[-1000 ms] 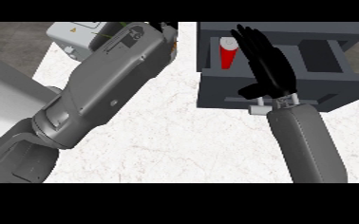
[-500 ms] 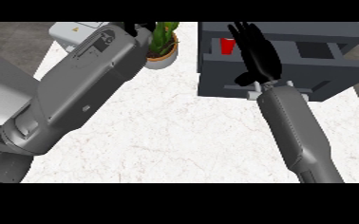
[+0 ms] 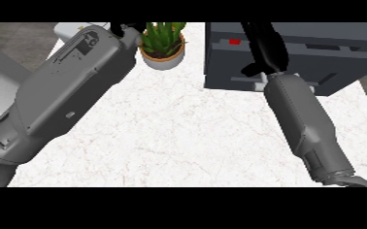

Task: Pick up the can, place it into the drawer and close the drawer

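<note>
The red cylindrical can [image 3: 234, 41] shows only as a small sliver inside the dark grey drawer unit [image 3: 222, 73] at the far right of the white marbled desk [image 3: 186, 126] — it lies in the drawer already, so closing appears to be what is left. The right hand [image 3: 267, 48] lies flat against the drawer's front, black fingers straight and grasping nothing, placed that way to push rather than grip. The left hand is mostly hidden behind its grey forearm [image 3: 72, 87] near the potted green plant [image 3: 163, 46]; I cannot tell its fingers' state — it seems held aside, clear of the work.
</note>
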`<action>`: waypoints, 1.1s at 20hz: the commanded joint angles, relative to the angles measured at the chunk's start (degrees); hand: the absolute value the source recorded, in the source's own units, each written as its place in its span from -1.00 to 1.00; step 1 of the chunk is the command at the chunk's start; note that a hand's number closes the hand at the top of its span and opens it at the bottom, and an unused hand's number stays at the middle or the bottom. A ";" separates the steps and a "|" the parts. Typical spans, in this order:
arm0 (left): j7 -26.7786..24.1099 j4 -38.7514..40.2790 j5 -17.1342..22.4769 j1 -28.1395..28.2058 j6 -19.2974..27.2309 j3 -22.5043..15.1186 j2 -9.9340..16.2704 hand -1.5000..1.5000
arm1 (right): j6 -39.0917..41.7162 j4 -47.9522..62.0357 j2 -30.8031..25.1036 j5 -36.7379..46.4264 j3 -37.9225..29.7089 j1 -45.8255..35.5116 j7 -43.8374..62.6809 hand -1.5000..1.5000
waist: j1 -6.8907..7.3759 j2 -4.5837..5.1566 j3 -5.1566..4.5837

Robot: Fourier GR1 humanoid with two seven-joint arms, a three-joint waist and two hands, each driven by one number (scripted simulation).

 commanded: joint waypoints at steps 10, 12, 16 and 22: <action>1.51 -5.82 -3.16 3.46 0.58 0.55 2.85 -1.00 | -8.48 17.36 -3.02 0.44 -5.37 -13.38 0.88 -1.00 | 1.24 1.79 0.95; 5.49 -7.56 -3.03 0.61 0.49 -0.27 4.16 -1.00 | -10.34 18.26 -1.94 1.54 -5.20 -14.95 3.84 -1.00 | 2.17 1.81 0.99; 4.44 -9.55 -3.63 3.39 1.41 -0.12 3.69 -1.00 | -9.37 20.62 -5.67 1.09 -6.24 -16.31 2.05 -1.00 | 2.08 2.12 1.00; 6.06 -12.78 -4.04 4.72 1.13 -0.54 5.35 -1.00 | -6.85 22.42 -6.01 0.72 -7.15 -20.80 3.76 -1.00 | 3.20 2.11 1.00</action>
